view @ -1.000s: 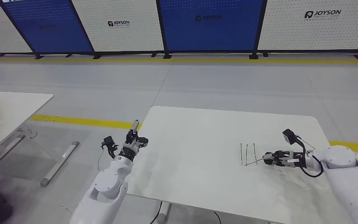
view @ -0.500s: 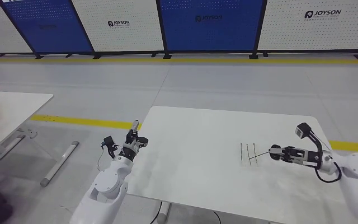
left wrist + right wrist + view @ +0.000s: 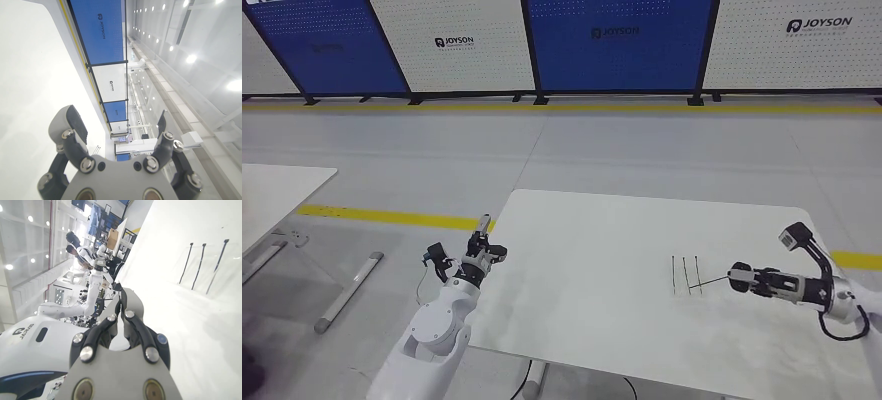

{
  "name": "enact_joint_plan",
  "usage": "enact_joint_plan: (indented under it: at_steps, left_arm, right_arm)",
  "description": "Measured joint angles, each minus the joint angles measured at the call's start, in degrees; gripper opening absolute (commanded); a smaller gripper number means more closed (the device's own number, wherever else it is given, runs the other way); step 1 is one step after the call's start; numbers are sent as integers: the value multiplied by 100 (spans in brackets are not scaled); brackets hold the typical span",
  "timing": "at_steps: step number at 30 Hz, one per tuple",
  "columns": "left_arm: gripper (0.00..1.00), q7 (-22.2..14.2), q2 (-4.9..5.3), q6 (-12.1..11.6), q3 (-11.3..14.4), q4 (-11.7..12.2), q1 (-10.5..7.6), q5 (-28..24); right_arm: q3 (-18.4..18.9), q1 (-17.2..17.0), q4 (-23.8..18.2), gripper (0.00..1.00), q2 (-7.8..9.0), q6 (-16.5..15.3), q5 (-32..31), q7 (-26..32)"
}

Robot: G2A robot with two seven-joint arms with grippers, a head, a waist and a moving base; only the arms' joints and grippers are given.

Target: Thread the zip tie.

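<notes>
1. At the right side of the table, the right end effector, pressed together on a zip tie, sits farther right than a second ago, and the tie has come along.
2. The tie looks picked up but not yet threaded. The left end effector, spread, stays at the near left edge.
3. The tie's long axis runs left-right, slightly slanted. Its free end points left, near three loose zip ties.

Robotics test hall: blue and white pegboard partitions, yellow floor tape, white worktables, ceiling spotlights
</notes>
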Motion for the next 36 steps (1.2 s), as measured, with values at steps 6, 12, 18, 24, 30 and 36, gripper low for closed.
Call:
enact_joint_plan:
  at_steps: [6,12,18,24,30,36]
  left_arm:
    - [100,0,0,0,0,0,0,0]
    - [100,0,0,0,0,0,0,0]
    - [100,0,0,0,0,0,0,0]
    - [100,-25,-9,5,30,1,-64,-34]
    - [100,-287,-44,61,406,-274,-213,158]
    - [100,-555,-91,305,1041,-490,-350,391]
  right_arm:
    - [-290,-95,-631,0,-137,-55,528,-352]
    - [-513,-49,-1238,0,-315,-52,536,-770]
    - [-525,-41,-1233,0,-317,-52,511,-779]
    - [-527,-183,-1241,0,-335,-49,502,-1103]
    - [-620,-398,-1538,0,-498,-53,402,-2152]
    - [-1019,-263,-1264,0,-752,-53,71,-2844]
